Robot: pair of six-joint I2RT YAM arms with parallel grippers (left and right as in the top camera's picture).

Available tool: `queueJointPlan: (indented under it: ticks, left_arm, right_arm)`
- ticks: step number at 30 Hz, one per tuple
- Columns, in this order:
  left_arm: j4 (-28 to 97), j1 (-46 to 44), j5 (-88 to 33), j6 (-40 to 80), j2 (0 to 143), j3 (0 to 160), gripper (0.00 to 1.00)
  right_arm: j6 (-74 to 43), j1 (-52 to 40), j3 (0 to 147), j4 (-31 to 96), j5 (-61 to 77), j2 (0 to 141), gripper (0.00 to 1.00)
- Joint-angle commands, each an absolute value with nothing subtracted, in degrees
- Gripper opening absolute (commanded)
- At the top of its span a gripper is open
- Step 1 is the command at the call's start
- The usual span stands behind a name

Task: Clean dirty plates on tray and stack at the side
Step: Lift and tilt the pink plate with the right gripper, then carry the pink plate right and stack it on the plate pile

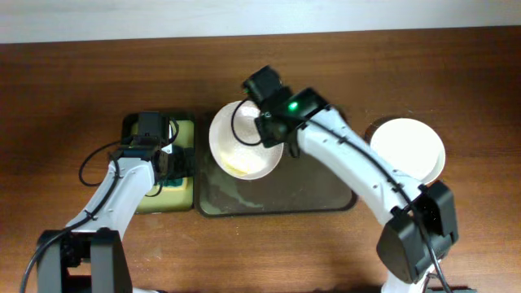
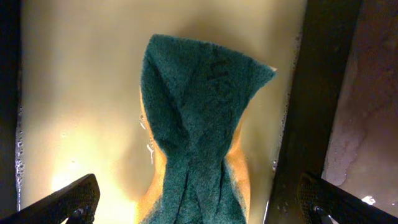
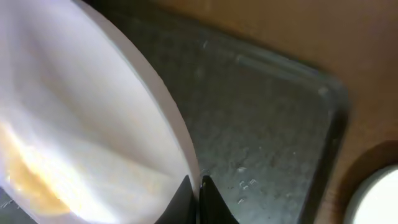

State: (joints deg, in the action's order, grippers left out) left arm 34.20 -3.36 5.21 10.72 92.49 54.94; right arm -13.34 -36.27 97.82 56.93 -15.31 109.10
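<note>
**A:** What do we see around the right tool [image 3: 198, 200]?

**B:** A green light [image 1: 291, 106] glows on the arm just behind it. Beneath the tool lies the tray [image 3: 267, 124], dark, wet and speckled with droplets, on the brown counter [image 1: 456, 73]. Back along the arm, past the tray's far end, we see a second plate [image 1: 407, 149], white, resting on the counter apart from the tray.

**A:** And the tool itself?

**B:** It is pressed onto the rim of the plate [image 3: 81, 124], and we see the thin edge pinched between the two fingers. The plate is white and shallow, with a yellow smear on its face. It hangs tilted over the tray's end nearest the left tool [image 2: 200, 200].

**A:** How does that one stand?

**B:** It is spread wide. We see its fingertips [image 2: 71, 200] far to either side of the sponge [image 2: 199, 112], touching nothing. The sponge is green on top and orange-yellow beneath. It stands crumpled just ahead of the tool in the small tray [image 2: 81, 93], whose pale yellow floor is wet.
</note>
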Motion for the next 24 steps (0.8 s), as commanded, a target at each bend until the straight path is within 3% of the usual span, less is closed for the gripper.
queueJointPlan:
  ticks: [1,3,8,12,17,20,22,24]
  left_arm:
    - [34.11,-3.20,5.85,10.39,92.25,54.41,0.99]
    - [34.09,-3.20,5.85,10.39,92.25,54.41,1.00]
    - [34.11,-3.20,5.85,10.39,92.25,54.41,0.99]
    - [34.11,-3.20,5.85,10.39,92.25,54.41,0.99]
    - [34.09,-3.20,5.85,10.39,92.25,54.41,0.99]
    - [34.09,-3.20,5.85,10.41,92.25,54.41,0.99]
    - [34.11,-3.20,5.85,10.39,92.25,54.41,0.99]
    - [34.09,-3.20,5.85,10.39,92.25,54.41,0.99]
  right_arm:
    - [-13.63,-39.81,98.91,55.24,-26.17,107.61,0.04]
    - [-13.98,-40.14,98.91,54.63,-28.16,107.61,0.04]
    - [-7.70,-49.43,99.55,48.07,-62.52,107.59,0.04]
    - [-3.18,-59.64,99.55,41.60,-69.25,107.63,0.04]
    - [-3.40,-56.84,99.55,41.80,-69.89,107.83,0.04]
    - [-3.64,-53.67,99.55,42.76,-57.23,107.83,0.04]
    - [-13.10,-44.14,99.55,47.57,-26.41,107.94,0.04]
    - [-15.53,-33.47,99.55,50.65,-4.27,108.05,0.04]
